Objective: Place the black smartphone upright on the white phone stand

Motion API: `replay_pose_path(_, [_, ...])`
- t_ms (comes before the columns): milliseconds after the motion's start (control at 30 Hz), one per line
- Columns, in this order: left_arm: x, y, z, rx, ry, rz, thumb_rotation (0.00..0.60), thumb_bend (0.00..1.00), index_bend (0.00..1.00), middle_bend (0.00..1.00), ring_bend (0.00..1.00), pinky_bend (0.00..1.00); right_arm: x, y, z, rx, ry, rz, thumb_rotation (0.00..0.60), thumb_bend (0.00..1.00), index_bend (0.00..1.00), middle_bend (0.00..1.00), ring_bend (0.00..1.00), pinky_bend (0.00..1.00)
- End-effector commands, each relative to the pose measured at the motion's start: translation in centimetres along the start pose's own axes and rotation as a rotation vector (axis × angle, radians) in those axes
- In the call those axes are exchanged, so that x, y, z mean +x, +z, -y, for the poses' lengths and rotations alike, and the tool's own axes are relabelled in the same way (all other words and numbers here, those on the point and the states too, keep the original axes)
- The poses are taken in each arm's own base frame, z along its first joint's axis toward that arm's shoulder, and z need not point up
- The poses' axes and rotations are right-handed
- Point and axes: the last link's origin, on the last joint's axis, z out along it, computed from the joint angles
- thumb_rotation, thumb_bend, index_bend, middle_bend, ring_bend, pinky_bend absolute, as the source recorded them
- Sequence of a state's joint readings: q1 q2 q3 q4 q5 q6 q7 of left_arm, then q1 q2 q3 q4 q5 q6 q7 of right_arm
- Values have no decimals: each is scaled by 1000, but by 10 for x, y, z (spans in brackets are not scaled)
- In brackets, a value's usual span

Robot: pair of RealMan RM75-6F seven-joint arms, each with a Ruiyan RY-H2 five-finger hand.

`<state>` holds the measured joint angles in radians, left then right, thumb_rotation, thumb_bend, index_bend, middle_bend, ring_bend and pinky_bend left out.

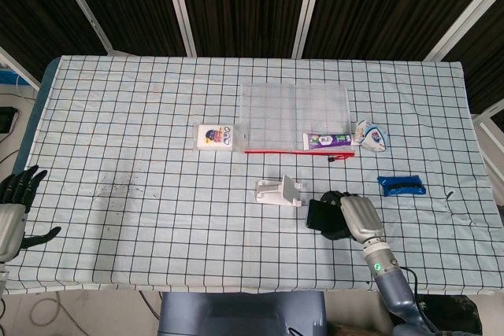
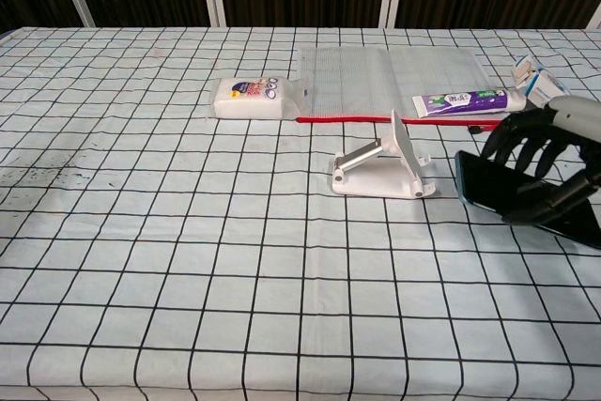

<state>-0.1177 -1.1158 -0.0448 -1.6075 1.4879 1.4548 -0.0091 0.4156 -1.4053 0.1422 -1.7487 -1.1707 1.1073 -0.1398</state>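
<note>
The black smartphone (image 2: 498, 190) is lifted off the cloth, tilted, in the grip of my right hand (image 2: 549, 161), fingers curled over its top edge and thumb below. In the head view the smartphone (image 1: 320, 215) shows as a dark slab in the right hand (image 1: 354, 216), just right of the white phone stand (image 1: 279, 191). The stand (image 2: 385, 169) sits on the checked cloth with its back plate raised, a short gap left of the phone. My left hand (image 1: 17, 204) hangs at the table's left edge, fingers spread, holding nothing.
Behind the stand lie a red-edged clear bag (image 2: 390, 77), a toothpaste tube (image 2: 468, 100), a small white packet (image 2: 252, 98) and a small box (image 2: 537, 82). A blue object (image 1: 401, 186) lies right of my right hand. The checked cloth (image 2: 188, 260) covers the table.
</note>
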Motion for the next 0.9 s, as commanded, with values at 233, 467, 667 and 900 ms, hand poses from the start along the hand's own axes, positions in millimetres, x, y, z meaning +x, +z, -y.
replay_pose_path(233, [-2, 1, 1, 18, 1, -2, 600, 0, 0, 0, 0, 0, 55, 41, 33, 195, 536, -13, 600, 310, 562, 520, 475, 475])
replay_pose_path(467, [-4, 3, 2, 35, 9, -11, 600, 0, 0, 0, 0, 0, 55, 59, 38, 238, 763, 30, 600, 316, 561, 519, 473, 474])
replay_pose_path(667, [-5, 4, 1, 49, 16, -12, 600, 0, 0, 0, 0, 0, 43, 71, 45, 273, 849, 43, 600, 316, 561, 519, 473, 473])
replay_pose_path(900, [-5, 4, 2, 62, 9, -15, 600, 0, 0, 0, 0, 0, 29, 91, 55, 305, 892, 20, 600, 316, 561, 517, 473, 472])
